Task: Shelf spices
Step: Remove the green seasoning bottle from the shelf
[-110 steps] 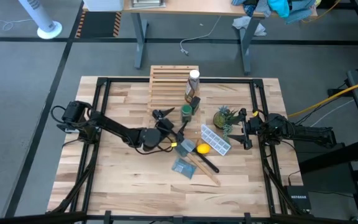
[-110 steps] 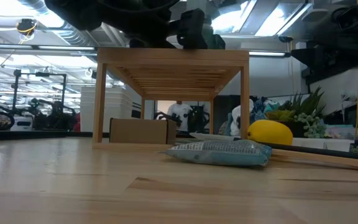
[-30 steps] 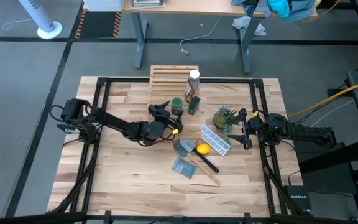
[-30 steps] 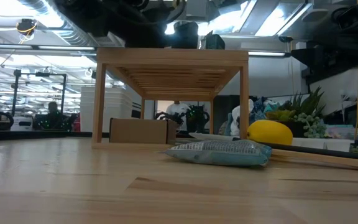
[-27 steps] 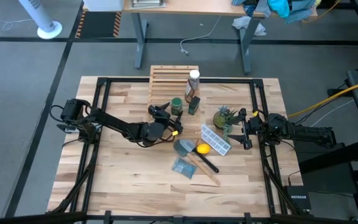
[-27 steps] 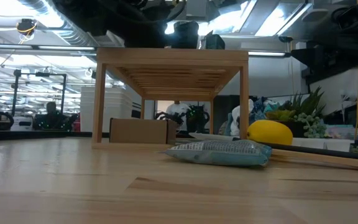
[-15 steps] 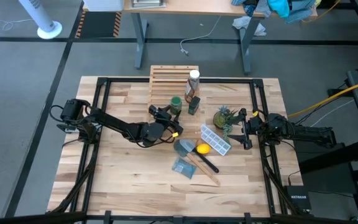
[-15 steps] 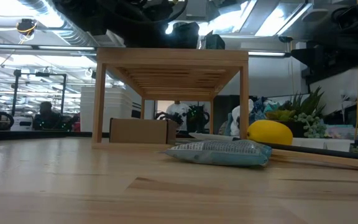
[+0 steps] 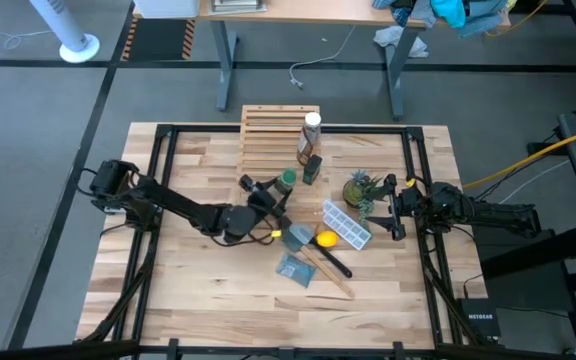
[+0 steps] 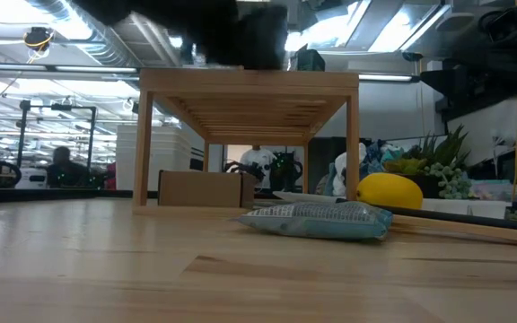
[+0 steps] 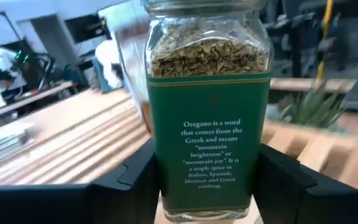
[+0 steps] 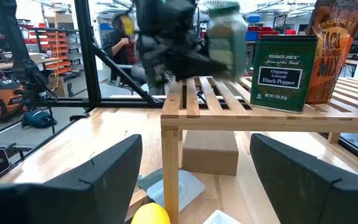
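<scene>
The left hand [image 11: 207,186] is grasping the jar [image 11: 207,106] low on both sides. It looks like hard, smooth glass, so it could slip or break. The right hand [image 12: 194,180] waits, released.

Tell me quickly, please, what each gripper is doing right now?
Left gripper: closed on the oregano jar.
Right gripper: open, holding nothing, waiting at the table's right side.

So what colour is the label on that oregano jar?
Dark green with white lettering on the oregano jar, clearest in the left wrist view.
</scene>
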Robot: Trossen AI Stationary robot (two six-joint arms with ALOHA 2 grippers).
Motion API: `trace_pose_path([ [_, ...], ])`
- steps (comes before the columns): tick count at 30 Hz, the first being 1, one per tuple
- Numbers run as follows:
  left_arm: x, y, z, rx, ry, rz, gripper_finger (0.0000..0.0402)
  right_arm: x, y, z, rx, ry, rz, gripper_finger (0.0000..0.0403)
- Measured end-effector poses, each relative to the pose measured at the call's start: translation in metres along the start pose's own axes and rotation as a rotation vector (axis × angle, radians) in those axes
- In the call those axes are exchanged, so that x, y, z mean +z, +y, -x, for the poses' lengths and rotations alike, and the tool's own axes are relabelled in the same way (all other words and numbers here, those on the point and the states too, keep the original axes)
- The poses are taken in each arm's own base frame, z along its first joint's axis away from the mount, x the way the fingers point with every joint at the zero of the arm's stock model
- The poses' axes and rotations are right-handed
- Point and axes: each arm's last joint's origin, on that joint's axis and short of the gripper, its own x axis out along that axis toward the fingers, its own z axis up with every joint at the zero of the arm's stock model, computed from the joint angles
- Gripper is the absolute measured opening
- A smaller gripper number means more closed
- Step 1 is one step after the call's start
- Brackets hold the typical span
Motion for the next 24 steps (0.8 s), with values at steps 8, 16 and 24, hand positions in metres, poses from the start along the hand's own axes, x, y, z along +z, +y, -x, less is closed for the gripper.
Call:
trace_pose_path([
  [8,0.046,0.008,0.059,-0.133,-0.096,0.106,0.0188,0.000,0.000,0.000,0.000,0.001,0.000,0.0307],
  [16,0.055,0.008,0.122,-0.220,-0.069,0.199,0.0188,0.000,0.000,0.000,0.000,0.001,0.000,0.0307],
  [24,0.039,-0.004,0.161,-0.317,-0.009,0.341,0.0188,0.000,0.000,0.000,-0.001,0.000,0.000,0.0307],
])
